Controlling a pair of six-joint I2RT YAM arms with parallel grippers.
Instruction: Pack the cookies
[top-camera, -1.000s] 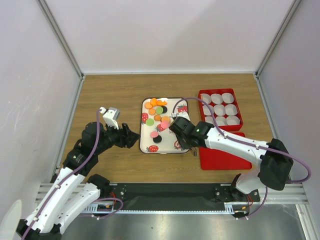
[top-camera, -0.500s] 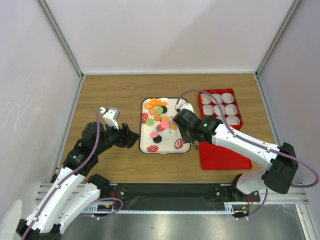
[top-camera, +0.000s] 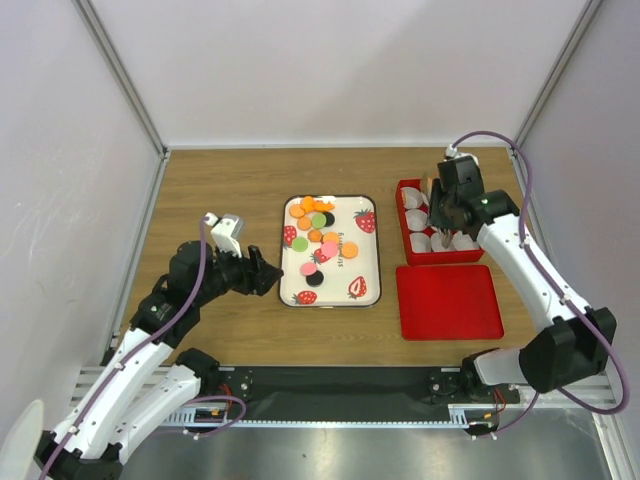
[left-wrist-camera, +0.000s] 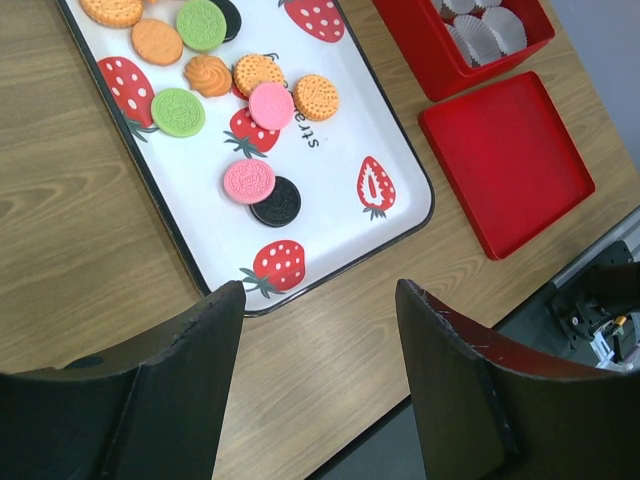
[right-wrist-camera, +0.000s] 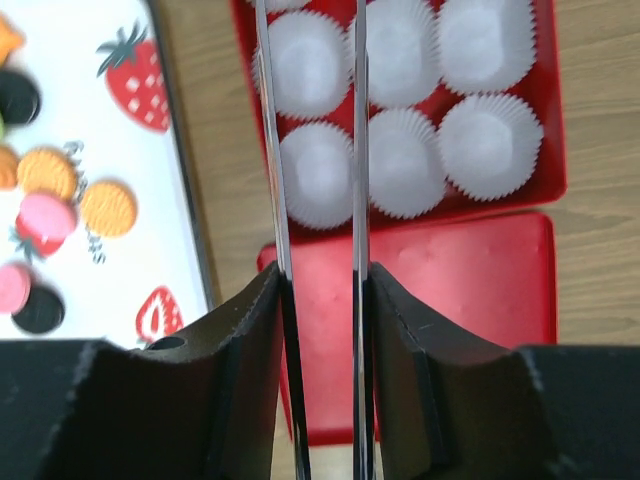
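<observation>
The cookies (top-camera: 318, 232) are small orange, pink, green and black discs lying on a white strawberry-print tray (top-camera: 365, 270); the left wrist view also has these cookies (left-wrist-camera: 250, 180) on the tray (left-wrist-camera: 330, 160). My left gripper (top-camera: 268, 278) hovers open just off the tray's left edge, and nothing lies between its fingers (left-wrist-camera: 200, 360). My right gripper (top-camera: 440, 215) is shut on thin metal tongs (right-wrist-camera: 358, 150) and hangs over the red box (top-camera: 440, 258). The tong tips run out of the right wrist view, so I cannot tell if they hold a cookie.
The red box (right-wrist-camera: 545, 120) holds several white paper cups (right-wrist-camera: 490, 145). Its flat red lid (top-camera: 450, 303) lies on the table just in front of it. White walls close in the wooden table on three sides.
My right arm has swung from the tray's right side back and to the right, and now hangs over the red box with the tongs. The left arm has barely shifted.
</observation>
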